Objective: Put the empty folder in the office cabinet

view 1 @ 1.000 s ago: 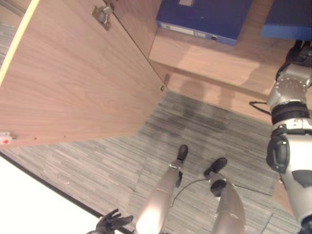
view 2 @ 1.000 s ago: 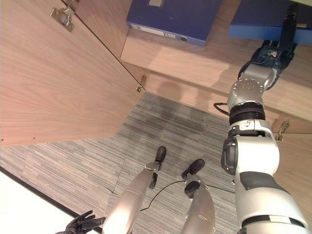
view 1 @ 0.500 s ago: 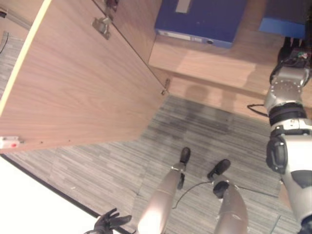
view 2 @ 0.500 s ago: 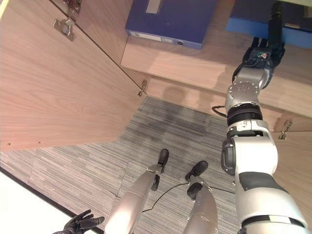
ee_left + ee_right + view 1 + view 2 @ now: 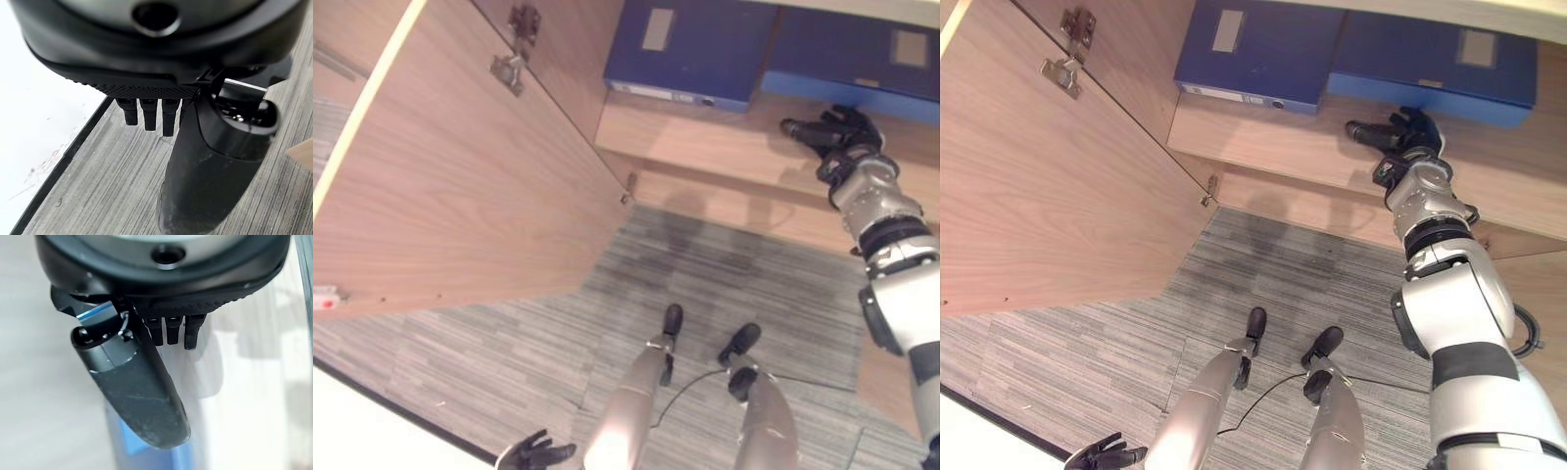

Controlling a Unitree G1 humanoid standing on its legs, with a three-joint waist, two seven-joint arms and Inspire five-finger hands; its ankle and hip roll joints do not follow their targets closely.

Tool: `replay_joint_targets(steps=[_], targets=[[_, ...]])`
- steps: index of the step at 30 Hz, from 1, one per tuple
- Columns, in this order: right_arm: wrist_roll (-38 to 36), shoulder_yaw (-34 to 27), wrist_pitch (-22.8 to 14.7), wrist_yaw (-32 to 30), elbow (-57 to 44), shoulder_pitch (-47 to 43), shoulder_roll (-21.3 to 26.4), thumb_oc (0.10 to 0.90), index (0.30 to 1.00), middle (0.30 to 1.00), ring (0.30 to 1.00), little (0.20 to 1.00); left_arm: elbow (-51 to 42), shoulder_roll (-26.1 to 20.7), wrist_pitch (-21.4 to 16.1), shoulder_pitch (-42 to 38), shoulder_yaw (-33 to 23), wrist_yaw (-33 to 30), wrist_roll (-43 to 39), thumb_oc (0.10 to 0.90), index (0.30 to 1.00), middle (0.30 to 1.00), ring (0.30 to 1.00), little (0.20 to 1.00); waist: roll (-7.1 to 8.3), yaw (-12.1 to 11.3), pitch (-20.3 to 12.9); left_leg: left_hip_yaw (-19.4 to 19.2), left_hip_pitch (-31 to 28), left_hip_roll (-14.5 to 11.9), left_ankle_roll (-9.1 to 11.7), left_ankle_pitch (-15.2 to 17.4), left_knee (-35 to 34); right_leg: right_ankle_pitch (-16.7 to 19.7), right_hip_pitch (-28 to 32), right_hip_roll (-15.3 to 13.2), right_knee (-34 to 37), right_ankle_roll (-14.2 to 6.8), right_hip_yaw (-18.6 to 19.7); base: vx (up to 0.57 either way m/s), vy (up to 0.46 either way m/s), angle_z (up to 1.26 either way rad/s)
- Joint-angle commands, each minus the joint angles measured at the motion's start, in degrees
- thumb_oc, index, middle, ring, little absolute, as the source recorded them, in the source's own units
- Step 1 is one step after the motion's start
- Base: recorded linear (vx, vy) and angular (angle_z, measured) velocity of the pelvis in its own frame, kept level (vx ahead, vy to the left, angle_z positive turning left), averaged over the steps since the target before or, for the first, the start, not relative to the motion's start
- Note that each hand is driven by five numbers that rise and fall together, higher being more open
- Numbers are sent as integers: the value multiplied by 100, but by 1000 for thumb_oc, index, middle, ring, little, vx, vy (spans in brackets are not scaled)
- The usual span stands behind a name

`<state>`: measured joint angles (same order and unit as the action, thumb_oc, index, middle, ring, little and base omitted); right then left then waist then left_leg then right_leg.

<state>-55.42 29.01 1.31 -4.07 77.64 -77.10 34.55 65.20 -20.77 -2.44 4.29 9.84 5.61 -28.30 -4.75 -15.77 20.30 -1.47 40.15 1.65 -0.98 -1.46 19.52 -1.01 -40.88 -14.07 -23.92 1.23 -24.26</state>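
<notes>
Wood-grain panelling framed the scene: at far left the open cabinet door [image 5: 1048,186] swung out over grey carpet [image 5: 1263,284], its 2 metal hinges [image 5: 1065,49] showing near the top. Low at the left, the left hand [image 5: 1102,455] hung idle beside the robot, fingers loosely spread and empty, close to a white surface [image 5: 39,112] edged by a dark strip.

Further right, 2 blue folders lay flat on the cabinet shelf [image 5: 1263,132]. The left folder [image 5: 1253,49] carried a pale rectangular label on its cover and a white spine strip; the right folder [image 5: 1440,64] had a similar pale label. No writing on either could be read at this range.

At right, the right hand [image 5: 1400,132] hovered over the shelf just in front of the right folder, fingers straight and spread, grasping nothing. The folder appeared to be resting on the shelf on its own, so the placement looked all but complete.

Risks seemed modest. A careless retreat could catch the folder's front edge with the outstretched fingers and drag it toward the shelf lip. The arm could also clip the shelf edge on its way out. Neither wrist view settled whether the folder sat fully back.
</notes>
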Motion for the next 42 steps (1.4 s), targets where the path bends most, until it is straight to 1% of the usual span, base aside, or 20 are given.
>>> replay_joint_targets(steps=[1,4,7,10,11,12,13,14,16,17,18,19,20,22,24,25,29,31,34,42], targets=[[141,69,-54,327,-16,-470,70,800,900,900,900,900,667,-732,142,846,-14,-19,186,800,900,900,900,900,46,-185,-86,-29,-207,-123,209,300,-411,-418,560,-181,-110,-551,-120,0,0,0],[-248,-80,-191,404,-197,-453,-1,800,900,900,900,900,599,-716,118,873,3,10,98,800,900,900,900,900,8,-223,-78,-28,-258,-141,217,272,-473,-415,594,-176,-88,-561,-139,2,-13,-2],[-44,59,-168,462,-213,-479,-6,800,900,900,900,900,532,-741,100,905,-41,42,59,800,900,900,900,900,-3,-246,-72,-27,-295,-159,240,241,-520,-396,639,-164,-31,-572,-156,1,-10,-2],[1054,563,-9,474,54,-631,119,800,900,900,900,900,575,-753,107,915,-110,51,106,800,900,900,900,900,25,-236,-63,-40,-324,-174,252,208,-567,-362,664,-149,27,-574,-172,0,0,0],[1684,769,-7,388,193,-701,158,800,900,900,900,900,598,-714,99,910,-116,35,145,800,900,900,900,900,31,-212,-52,-40,-341,-177,252,187,-599,-336,665,-141,56,-574,-171,0,0,0],[1697,772,-9,389,200,-710,155,800,900,900,900,900,600,-707,98,906,-116,34,146,800,900,900,900,900,25,-210,-49,-40,-342,-178,253,186,-602,-334,666,-140,58,-574,-172,0,0,0],[2028,875,-14,331,206,-693,186,800,900,900,900,900,615,-685,74,912,-126,19,167,800,900,900,900,900,37,-203,-40,-35,-348,-179,258,164,-633,-317,678,-137,94,-580,-181,0,0,0],[2034,875,-13,331,206,-694,185,800,900,900,900,900,615,-682,73,912,-126,18,167,800,900,900,900,900,35,-202,-40,-34,-350,-179,258,162,-636,-315,680,-136,96,-580,-182,0,0,0],[2859,1277,142,595,244,-648,278,800,900,900,900,900,588,-719,47,924,-168,59,236,800,900,900,900,900,48,-234,-19,-24,-363,-182,269,112,-700,-288,694,-124,145,-582,-206,-15,-31,-2],[2869,1282,143,602,247,-654,280,800,900,900,900,900,586,-712,47,924,-166,59,237,800,900,900,900,900,40,-231,-18,-22,-364,-182,269,110,-702,-287,696,-122,146,-582,-208,0,0,0],[3180,1492,190,697,211,-659,323,800,900,900,900,900,553,-736,41,936,-172,84,256,800,900,900,900,900,41,-232,-6,-19,-362,-185,274,96,-714,-281,704,-123,162,-585,-222,0,0,0],[3930,1990,278,860,133,-602,384,800,900,900,900,900,439,-794,50,986,-184,142,330,800,900,900,900,900,60,-229,16,-12,-383,-197,284,71,-747,-267,727,-137,191,-589,-253,0,0,0],[3939,1995,280,864,132,-604,385,800,900,900,900,900,433,-788,52,991,-184,141,331,800,900,900,900,900,52,-223,17,-10,-387,-197,285,69,-750,-266,732,-136,192,-590,-255,0,0,0],[4215,2136,254,885,57,-519,428,800,900,900,900,900,357,-784,35,1023,-217,144,369,800,900,900,900,900,47,-213,31,-5,-408,-198,292,52,-775,-252,754,-142,216,-599,-264,-5,-7,5],[4465,2109,244,826,247,-493,517,800,900,900,900,900,386,-732,10,991,-255,140,373,800,900,900,900,900,25,-224,40,4,-416,-191,291,23,-815,-229,753,-148,240,-615,-255,-12,-1,5],[4469,2111,242,828,251,-497,517,800,900,900,900,900,388,-729,9,987,-253,140,373,800,900,900,900,900,23,-225,42,4,-416,-191,291,22,-816,-228,752,-148,241,-615,-254,0,0,0],[5418,2511,328,884,426,-594,700,800,900,900,900,900,318,-700,3,982,-255,126,340,800,900,900,900,900,14,-220,70,7,-428,-188,283,-12,-881,-208,764,-146,274,-631,-258,0,0,0],[5547,2584,331,950,336,-583,873,800,900,900,900,900,256,-677,13,1006,-282,136,378,800,900,900,900,900,15,-205,83,17,-459,-180,276,-29,-930,-192,767,-139,297,-644,-248,0,0,0],[5513,2567,319,939,299,-569,933,800,900,900,900,900,247,-662,26,984,-260,153,390,800,900,900,900,900,3,-197,93,-2,-462,-176,275,-45,-950,-172,766,-135,319,-650,-245,0,0,0],[5351,2390,359,1042,310,-366,774,800,900,900,900,900,188,-620,42,833,-184,148,307,800,900,900,900,900,-3,-150,133,-50,-530,-168,271,-92,-1033,-96,824,-107,462,-664,-245,0,0,0]])
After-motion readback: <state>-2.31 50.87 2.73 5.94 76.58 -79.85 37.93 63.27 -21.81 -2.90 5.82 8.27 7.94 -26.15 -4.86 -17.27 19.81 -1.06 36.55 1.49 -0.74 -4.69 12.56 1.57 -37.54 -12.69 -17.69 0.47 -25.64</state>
